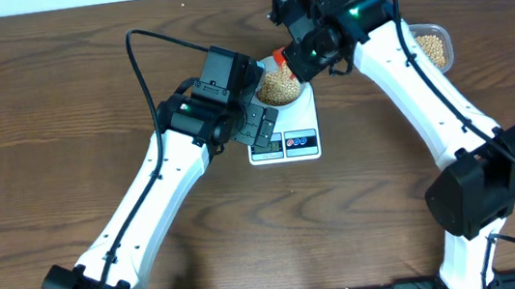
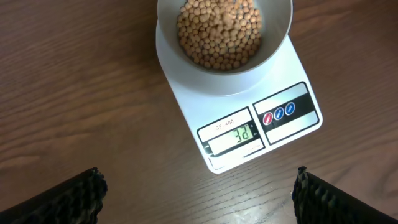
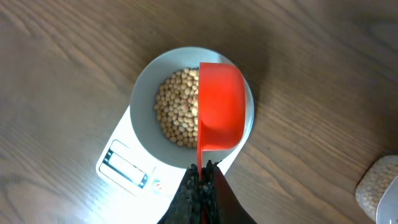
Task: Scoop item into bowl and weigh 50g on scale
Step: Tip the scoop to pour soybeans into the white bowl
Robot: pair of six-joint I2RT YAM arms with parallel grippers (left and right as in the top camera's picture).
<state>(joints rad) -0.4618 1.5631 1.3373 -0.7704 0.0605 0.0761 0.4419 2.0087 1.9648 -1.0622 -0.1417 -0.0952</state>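
The pale bowl (image 2: pixel 224 37) stands on the white scale (image 2: pixel 249 124) and holds a heap of tan beans (image 2: pixel 219 32); the display reads about 38. My right gripper (image 3: pixel 200 171) is shut on the handle of a red scoop (image 3: pixel 219 106), which hangs tipped over the bowl's (image 3: pixel 146 93) right half, its underside toward the right wrist camera. The beans (image 3: pixel 177 115) show to its left. My left gripper (image 2: pixel 198 193) hovers open over the left edge of the scale, holding nothing. From overhead, both grippers meet at the scale (image 1: pixel 285 132).
A clear plastic tub (image 1: pixel 432 45) of more beans stands at the table's back right, behind the right arm. Its corner shows in the right wrist view as the tub (image 3: pixel 379 186). Dark wood table (image 1: pixel 59 109) stretches to the left.
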